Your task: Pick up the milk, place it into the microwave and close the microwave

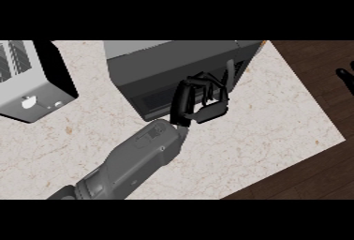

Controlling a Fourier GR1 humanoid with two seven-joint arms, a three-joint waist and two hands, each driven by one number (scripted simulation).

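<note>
From the head view I read the left hand (200, 96) as extended over the front face of the microwave (173, 65), with its forearm running diagonally from the lower left of the counter (276, 126) toward the appliance. The fingers are curled round toward the thumb, with nothing visible between them and the thumb, so I log this hand as released and empty. The milk does not show anywhere on the visible counter; I cannot tell from this frame whether it sits inside the microwave or is hidden elsewhere. The microwave's long axis runs roughly left to right across the view, and the front faces down and right, directly under the left hand. I judge that the door appears at or near closed and the hand is the one placed to press it home. The right hand (345, 77) rests at the right edge, well apart. A toaster (31, 79) stands to the left.
</note>
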